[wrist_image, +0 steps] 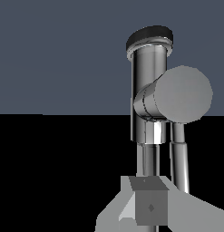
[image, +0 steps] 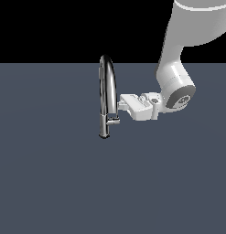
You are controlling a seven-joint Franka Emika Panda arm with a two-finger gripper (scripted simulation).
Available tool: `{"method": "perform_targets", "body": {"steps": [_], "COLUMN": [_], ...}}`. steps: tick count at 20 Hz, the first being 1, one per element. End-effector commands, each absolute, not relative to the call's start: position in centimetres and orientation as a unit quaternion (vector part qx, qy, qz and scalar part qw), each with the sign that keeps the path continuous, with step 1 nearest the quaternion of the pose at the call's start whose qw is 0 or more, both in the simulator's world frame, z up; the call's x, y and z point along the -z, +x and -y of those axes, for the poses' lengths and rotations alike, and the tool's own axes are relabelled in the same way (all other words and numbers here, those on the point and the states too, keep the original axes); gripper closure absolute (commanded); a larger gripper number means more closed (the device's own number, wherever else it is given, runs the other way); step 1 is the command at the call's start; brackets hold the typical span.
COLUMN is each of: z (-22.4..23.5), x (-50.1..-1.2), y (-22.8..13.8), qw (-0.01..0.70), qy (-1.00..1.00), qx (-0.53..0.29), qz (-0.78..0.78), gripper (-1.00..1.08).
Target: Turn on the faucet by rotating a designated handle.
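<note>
The arm reaches in sideways, its gripper (image: pixel 119 103) just beside the faucet (image: pixel 106 87), above the stubby handle (image: pixel 114 121). I cannot tell how far the fingers are parted, or whether they hold anything.

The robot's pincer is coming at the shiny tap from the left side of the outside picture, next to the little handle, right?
Not quite. In the exterior view the pincer comes at the faucet from that view's right, not its left. The rest holds: it is close beside the small handle low on the stem.
</note>
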State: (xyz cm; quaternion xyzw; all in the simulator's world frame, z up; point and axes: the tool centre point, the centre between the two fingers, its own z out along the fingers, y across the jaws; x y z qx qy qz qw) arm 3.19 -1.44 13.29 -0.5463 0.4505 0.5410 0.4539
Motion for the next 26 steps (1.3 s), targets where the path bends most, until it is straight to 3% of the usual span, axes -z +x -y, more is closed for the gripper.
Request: {"method": "perform_targets", "body": {"steps": [1,9,22,26], "z": [1.6,1.1,2.6,1.8], "x": [-13.5,-13.7,-11.5,-11.4], "y": [2.4,1.3,-3.3,-2.8], "qw": [0.453,0.453,0.454,0.456], "qy": [-0.546,-0.547,-0.546,-0.552], "qx": [-0.543,-0.543,-0.543,-0.541], "qz": [-0.449,-0.447,-0.449,-0.441], "gripper": [1.08,1.08,1.08,1.08]}}
